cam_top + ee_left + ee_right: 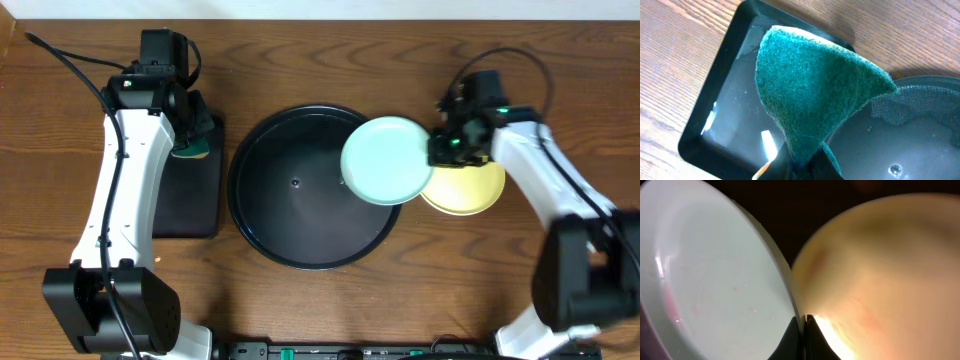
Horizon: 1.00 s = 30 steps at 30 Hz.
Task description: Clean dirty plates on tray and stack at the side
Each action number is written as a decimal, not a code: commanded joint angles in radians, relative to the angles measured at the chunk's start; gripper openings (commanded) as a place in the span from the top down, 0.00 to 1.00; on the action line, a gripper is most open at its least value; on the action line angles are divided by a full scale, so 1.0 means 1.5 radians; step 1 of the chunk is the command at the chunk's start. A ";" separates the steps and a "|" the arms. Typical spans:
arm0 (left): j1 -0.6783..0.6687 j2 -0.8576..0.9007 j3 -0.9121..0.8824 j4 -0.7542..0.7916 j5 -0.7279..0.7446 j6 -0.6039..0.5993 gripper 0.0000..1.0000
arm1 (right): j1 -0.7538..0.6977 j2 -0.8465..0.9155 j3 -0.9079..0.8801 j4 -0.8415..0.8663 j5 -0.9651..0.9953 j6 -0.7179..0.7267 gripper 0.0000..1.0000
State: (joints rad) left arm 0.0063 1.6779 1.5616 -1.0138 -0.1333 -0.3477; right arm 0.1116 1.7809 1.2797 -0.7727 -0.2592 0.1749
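Note:
A pale mint plate (pixel 385 160) is held by its right rim in my right gripper (pixel 440 150), over the right edge of the round black tray (pixel 290 220). In the right wrist view the jaws (pixel 804 320) are shut on the mint plate's rim (pixel 715 280). A pale yellow plate (pixel 470 190) lies on the table under the gripper, right of the tray, and shows blurred in the right wrist view (pixel 880 270). My left gripper (pixel 190 140) is shut on a green scouring sponge (pixel 810 85) above the rectangular tray. A third plate is not in view.
A smaller rectangular black tray (pixel 190 200) lies left of the round tray; it also shows in the left wrist view (pixel 715 100). The wooden table (pixel 420 300) extends in front of both trays. Both arm bases stand at the near edge.

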 commanded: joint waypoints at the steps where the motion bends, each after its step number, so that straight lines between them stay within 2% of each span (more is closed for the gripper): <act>1: 0.003 0.001 -0.002 0.001 -0.003 -0.009 0.93 | -0.053 -0.097 0.016 -0.038 0.063 0.008 0.99; 7: 0.003 0.001 -0.002 0.001 -0.003 -0.009 0.93 | -0.105 -0.183 0.016 -0.116 0.256 0.008 0.99; 10: 0.003 0.001 -0.002 0.001 -0.003 -0.009 0.93 | -0.114 -0.193 0.016 -0.126 0.302 0.028 0.99; 19: 0.003 0.001 -0.002 0.001 -0.003 -0.009 0.93 | -0.114 -0.126 -0.024 -0.116 0.336 0.043 0.99; 25: 0.003 0.001 -0.002 0.001 -0.006 -0.006 0.93 | -0.113 -0.052 -0.030 -0.099 0.287 0.045 0.97; 27: 0.003 0.001 -0.002 0.001 -0.006 0.018 0.93 | -0.113 -0.027 -0.030 -0.092 0.271 0.042 0.86; 30: 0.004 0.001 -0.002 0.001 -0.006 0.074 0.93 | -0.113 -0.006 -0.030 -0.094 0.248 0.037 0.53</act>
State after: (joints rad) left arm 0.0063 1.6779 1.5616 -1.0134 -0.1333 -0.3218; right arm -0.0532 1.7493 1.2373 -0.9134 0.1612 0.2337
